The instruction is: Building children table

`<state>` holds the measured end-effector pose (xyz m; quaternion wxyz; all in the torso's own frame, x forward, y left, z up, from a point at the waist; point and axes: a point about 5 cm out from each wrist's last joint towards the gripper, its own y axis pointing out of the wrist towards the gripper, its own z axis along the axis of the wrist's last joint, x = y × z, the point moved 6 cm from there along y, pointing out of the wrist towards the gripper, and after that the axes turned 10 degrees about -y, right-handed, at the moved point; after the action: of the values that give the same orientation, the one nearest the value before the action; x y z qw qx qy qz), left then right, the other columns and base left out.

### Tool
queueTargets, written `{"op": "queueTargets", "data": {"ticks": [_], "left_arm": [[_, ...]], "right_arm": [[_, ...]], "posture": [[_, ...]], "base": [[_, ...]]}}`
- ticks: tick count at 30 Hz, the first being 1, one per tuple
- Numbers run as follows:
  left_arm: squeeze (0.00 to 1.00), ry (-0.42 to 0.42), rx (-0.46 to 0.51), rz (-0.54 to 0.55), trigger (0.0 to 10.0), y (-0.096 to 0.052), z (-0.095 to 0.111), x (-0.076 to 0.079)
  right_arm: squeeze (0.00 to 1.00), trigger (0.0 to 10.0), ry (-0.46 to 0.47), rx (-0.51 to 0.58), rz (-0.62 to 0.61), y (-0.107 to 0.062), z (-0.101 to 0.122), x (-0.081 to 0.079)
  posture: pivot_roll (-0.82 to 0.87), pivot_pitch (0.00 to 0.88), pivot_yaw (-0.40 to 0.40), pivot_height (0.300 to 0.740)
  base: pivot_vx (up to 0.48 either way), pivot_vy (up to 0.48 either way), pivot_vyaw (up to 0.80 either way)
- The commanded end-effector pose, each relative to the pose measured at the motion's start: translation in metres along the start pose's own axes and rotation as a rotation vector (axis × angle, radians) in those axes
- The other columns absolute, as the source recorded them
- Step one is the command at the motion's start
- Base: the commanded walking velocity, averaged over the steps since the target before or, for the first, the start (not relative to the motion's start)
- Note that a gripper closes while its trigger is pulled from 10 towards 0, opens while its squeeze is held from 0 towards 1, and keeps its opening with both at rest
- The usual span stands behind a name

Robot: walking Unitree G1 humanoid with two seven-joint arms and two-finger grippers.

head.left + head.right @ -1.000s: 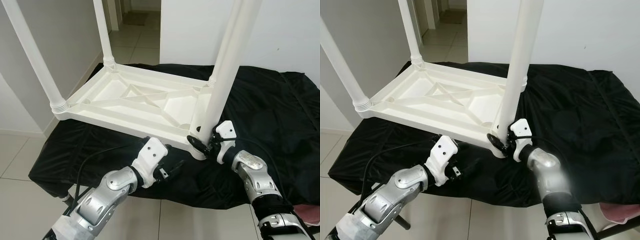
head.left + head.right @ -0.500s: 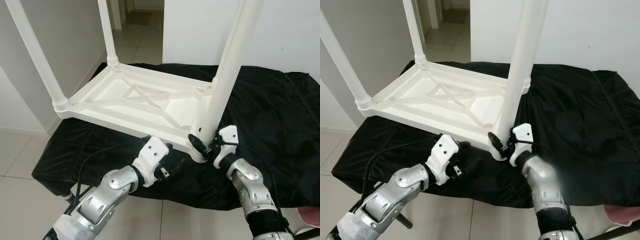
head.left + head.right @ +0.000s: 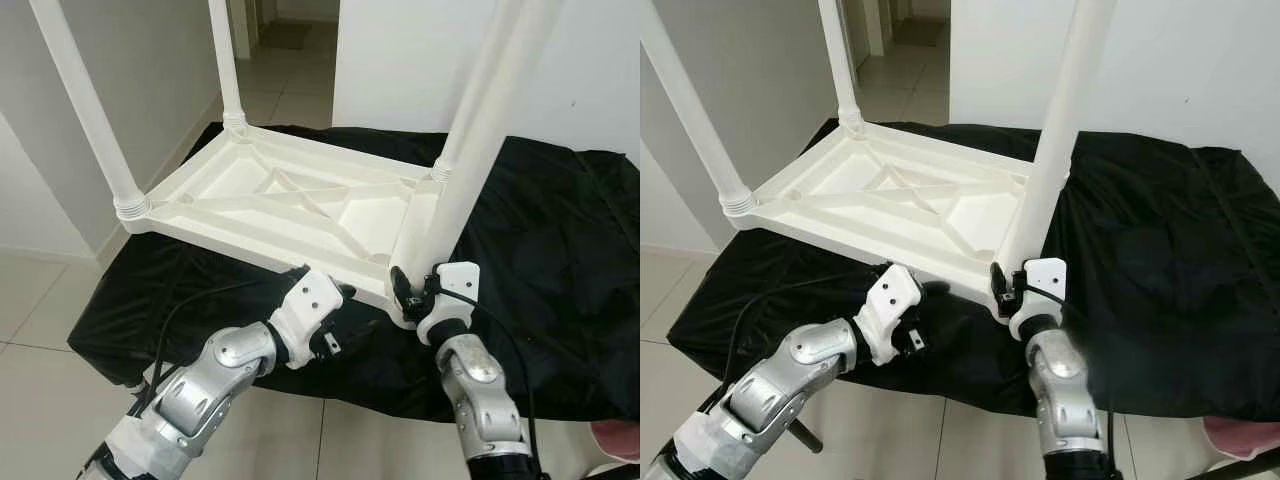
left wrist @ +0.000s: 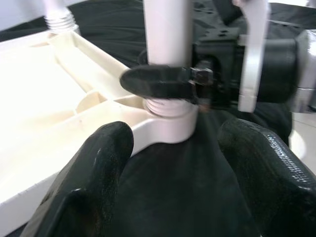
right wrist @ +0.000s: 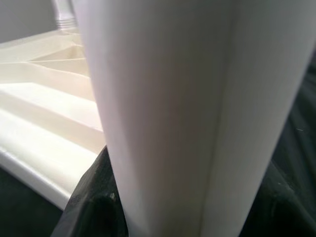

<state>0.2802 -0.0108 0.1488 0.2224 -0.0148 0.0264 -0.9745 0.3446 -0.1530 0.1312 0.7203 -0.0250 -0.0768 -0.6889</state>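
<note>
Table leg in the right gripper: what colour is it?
White, like the tabletop. The table leg held by the right gripper shows best in the left eye view.

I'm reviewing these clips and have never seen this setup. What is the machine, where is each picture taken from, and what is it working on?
This is a humanoid robot with two silver arms, each ending in two black fingers. Two pictures come from a stereo camera on its head, looking down; the other two come from cameras on its wrists. On a black cloth lies a white children's table turned upside down, its legs pointing up. The right gripper is closed around the base of the nearest leg, where it enters the corner socket; the right wrist view sees that leg very close. The left gripper hovers open above the cloth beside that corner, holding nothing.
</note>
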Motion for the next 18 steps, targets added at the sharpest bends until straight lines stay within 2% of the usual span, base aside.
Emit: {"op": "queueTargets", "data": {"ticks": [1, 4, 7, 8, 13, 14, 15, 16, 17, 18], "left_arm": [[0.0, 0.002, -0.011, -0.004, 10.0, 0.0, -0.003, 0.0], [0.0, 0.001, -0.007, -0.011, 10.0, 0.001, -0.003, 0.001], [0.0, -0.001, -0.005, -0.016, 10.0, 0.002, -0.002, 0.0], [0.0, -0.003, -0.003, -0.018, 10.0, 0.002, -0.001, 0.0], [0.0, -0.004, -0.001, -0.026, 10.0, 0.004, -0.002, 0.003], [0.0, -0.005, 0.001, -0.025, 10.0, 0.004, -0.002, 0.003], [0.0, -0.006, 0.003, -0.024, 10.0, 0.004, -0.001, 0.004], [0.0, -0.006, 0.003, -0.024, 10.0, 0.004, -0.001, 0.004], [0.0, -0.006, 0.005, -0.022, 10.0, 0.005, -0.001, 0.004], [0.0, -0.007, 0.008, -0.018, 10.0, 0.004, 0.0, 0.003]], "right_arm": [[0.0, 10.0, 0.006, -0.021, -0.055, -0.003, -0.003, 0.007], [0.0, 10.0, 0.004, -0.039, -0.176, -0.006, 0.002, 0.003], [0.0, 10.0, 0.007, -0.038, -0.201, -0.006, 0.004, 0.006], [1.0, 10.0, 0.015, -0.04, -0.206, -0.006, 0.004, 0.01], [1.0, 10.0, 0.013, -0.001, -0.165, -0.004, 0.011, 0.01], [1.0, 10.0, 0.017, 0.014, -0.12, -0.002, 0.014, 0.008], [0.3, 10.0, 0.0, 0.045, -0.064, 0.0, 0.02, 0.006], [0.3, 10.0, 0.0, 0.045, -0.064, 0.0, 0.02, 0.006], [0.0, 10.0, -0.001, 0.063, -0.016, 0.002, 0.023, 0.004], [0.0, 10.0, -0.019, 0.086, 0.058, 0.005, 0.027, 0.001]], "posture": [[-0.03, 0.008, 0.002, 0.74], [-0.04, 0.015, 0.004, 0.74], [-0.05, 0.017, 0.004, 0.74], [-0.05, 0.019, 0.004, 0.74], [-0.03, 0.007, -0.004, 0.74], [-0.02, 0.005, -0.008, 0.74], [-0.02, 0.003, -0.013, 0.74], [-0.02, 0.003, -0.013, 0.74], [-0.02, 0.003, -0.013, 0.74], [-0.02, 0.003, -0.016, 0.74]], "base": [[0.0, 0.0, 0.0], [0.0, 0.0, 0.0], [0.0, 0.0, 0.0], [0.0, 0.0, 0.0], [0.0, 0.0, 0.0], [0.0, 0.0, 0.0], [0.0, 0.0, 0.0], [0.0, 0.0, 0.0], [0.0, 0.0, 0.0], [0.0, 0.0, 0.0]]}}
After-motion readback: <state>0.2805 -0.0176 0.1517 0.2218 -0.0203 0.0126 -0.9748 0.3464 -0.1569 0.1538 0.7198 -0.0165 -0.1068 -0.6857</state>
